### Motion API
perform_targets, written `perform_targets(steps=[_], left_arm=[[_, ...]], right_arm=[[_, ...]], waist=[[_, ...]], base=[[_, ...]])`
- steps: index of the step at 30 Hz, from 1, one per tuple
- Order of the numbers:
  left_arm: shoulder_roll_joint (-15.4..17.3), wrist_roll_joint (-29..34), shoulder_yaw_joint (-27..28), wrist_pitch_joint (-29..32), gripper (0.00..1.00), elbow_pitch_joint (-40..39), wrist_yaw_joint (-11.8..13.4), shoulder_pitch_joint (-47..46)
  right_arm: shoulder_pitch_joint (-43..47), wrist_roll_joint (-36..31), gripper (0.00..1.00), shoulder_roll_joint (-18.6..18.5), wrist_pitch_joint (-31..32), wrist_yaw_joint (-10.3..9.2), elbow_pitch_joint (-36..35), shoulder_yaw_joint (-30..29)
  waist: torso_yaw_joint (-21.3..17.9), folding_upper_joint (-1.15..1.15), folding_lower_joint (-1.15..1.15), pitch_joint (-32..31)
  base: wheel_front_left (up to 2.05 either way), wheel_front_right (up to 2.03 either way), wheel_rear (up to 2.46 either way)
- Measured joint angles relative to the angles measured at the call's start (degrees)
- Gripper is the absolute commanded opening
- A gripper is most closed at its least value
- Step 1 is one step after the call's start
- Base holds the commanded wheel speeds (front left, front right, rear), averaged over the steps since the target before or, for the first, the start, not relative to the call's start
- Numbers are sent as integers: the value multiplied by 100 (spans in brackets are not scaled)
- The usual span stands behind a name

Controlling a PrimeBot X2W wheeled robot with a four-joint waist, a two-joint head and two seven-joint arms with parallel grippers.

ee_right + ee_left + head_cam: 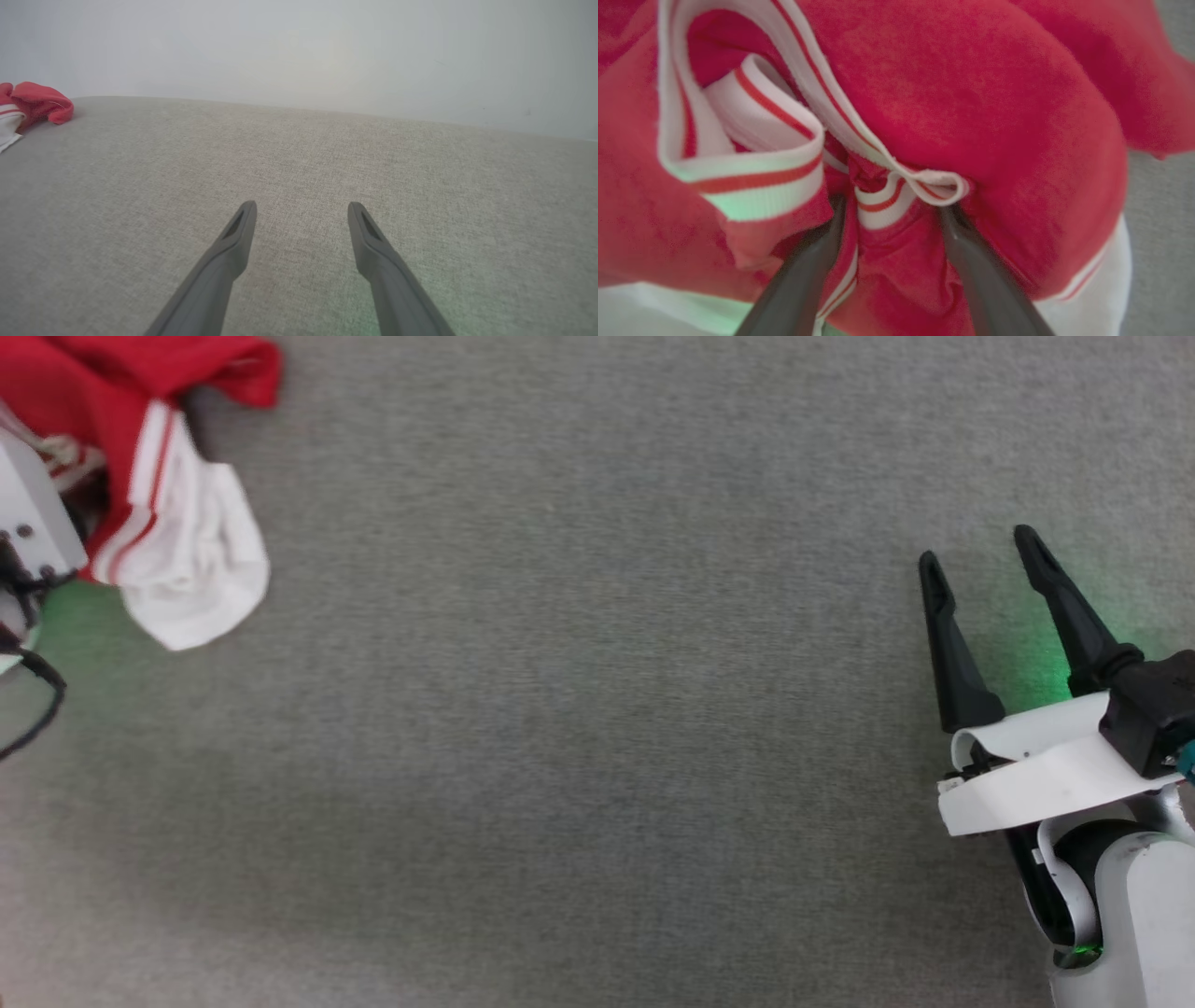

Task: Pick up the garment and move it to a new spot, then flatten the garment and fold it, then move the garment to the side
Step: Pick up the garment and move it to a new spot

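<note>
Straddling striped trim of garment (994, 93), left hand (892, 206) wide, tips probably buried; risk: pinching one thin fold, slipping on lift. Right hand (977, 546) wide, empty, well apart from garment.

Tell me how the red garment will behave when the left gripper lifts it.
Probably floppy: the garment bunches in soft folds around the left gripper, so it should sag. Likely light: its white hem panel lies thin and crumpled.

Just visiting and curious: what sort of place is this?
Probably a test room for folding laundry: a grey cloth-covered surface, a plain pale wall, and one crumpled red garment.
</note>
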Motion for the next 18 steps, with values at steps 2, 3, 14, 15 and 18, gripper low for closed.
perform_targets(steps=[2,3,14,15,18], left_arm=[[11,43,-53,-24,100,242,1,-146],[22,69,-67,-54,100,356,-2,-204],[7,116,-237,-683,0,1296,-162,-591],[-11,114,-250,-754,0,1341,-197,-594],[-13,148,-352,-915,0,1421,-256,-627]], right_arm=[[-18,16,100,-7,5,0,-12,25],[-26,40,100,-11,8,0,-15,26],[107,60,100,26,55,0,37,-111],[148,78,100,41,54,0,57,-118],[236,99,100,65,47,0,132,-127]], waist=[[-100,0,0,74],[-143,0,0,106],[-269,0,0,-72],[-250,0,0,-129],[-189,0,0,-320]], base=[[0,0,0],[0,0,0],[0,0,0],[0,0,0],[0,0,0]])
